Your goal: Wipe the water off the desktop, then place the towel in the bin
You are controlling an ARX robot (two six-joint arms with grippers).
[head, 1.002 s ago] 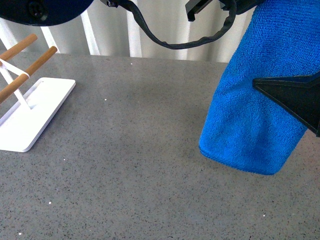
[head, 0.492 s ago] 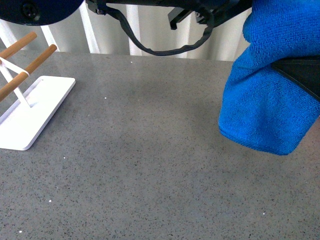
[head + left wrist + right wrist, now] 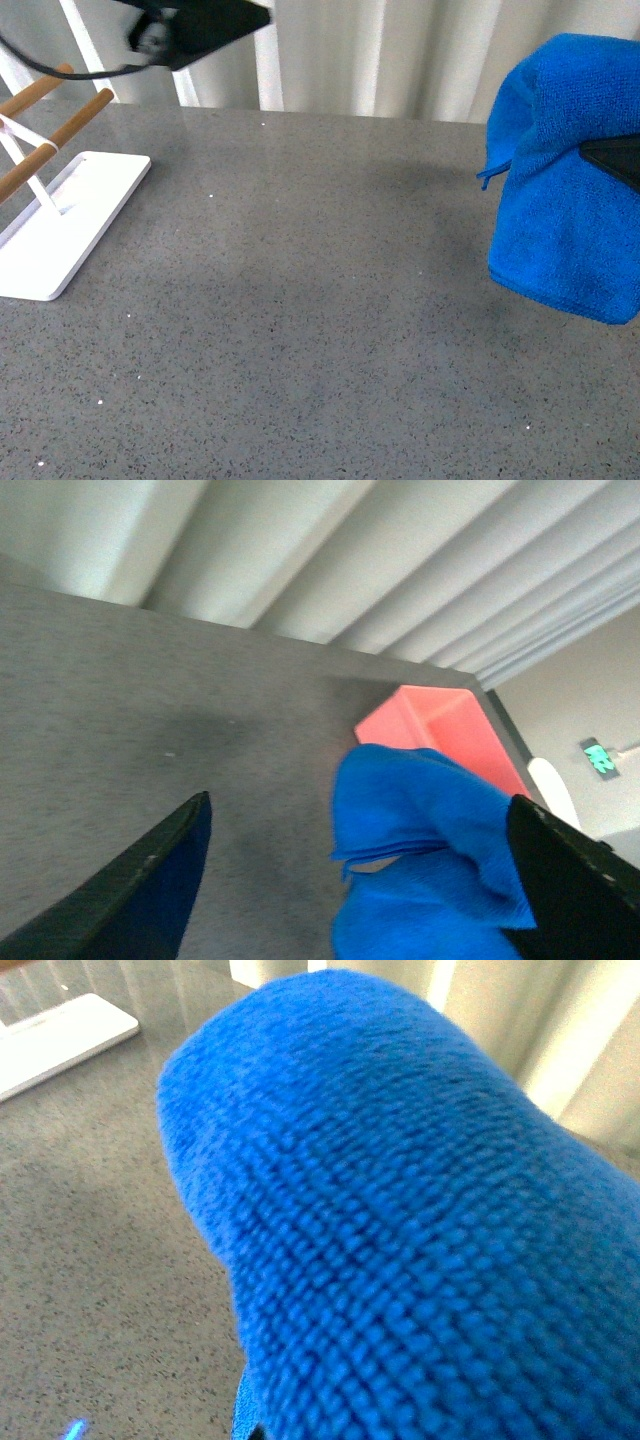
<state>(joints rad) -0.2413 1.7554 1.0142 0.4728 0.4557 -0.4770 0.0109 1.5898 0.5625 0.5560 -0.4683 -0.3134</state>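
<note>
Held over the speckled dark grey desktop (image 3: 300, 300) by the right gripper (image 3: 610, 160), jaws shut on it, the left gripper (image 3: 357, 805) spread wide and empty, the fluffy royal-blue towel (image 3: 560, 240) could be dropped short of the salmon-pink flat-sided bin (image 3: 440, 720) if released early.

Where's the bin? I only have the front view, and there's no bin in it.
Observer: The left wrist view has it. The bin sits just beyond the towel, near the desktop edge.
Operator: Top open?
Observer: Yes, open. Its inner walls show, and nothing lies in the part I can see.
Operator: Left fingers free?
Observer: Yes. The left fingers are spread wide and grip nothing. The towel hangs farther off, and only appears between them in that view.
</note>
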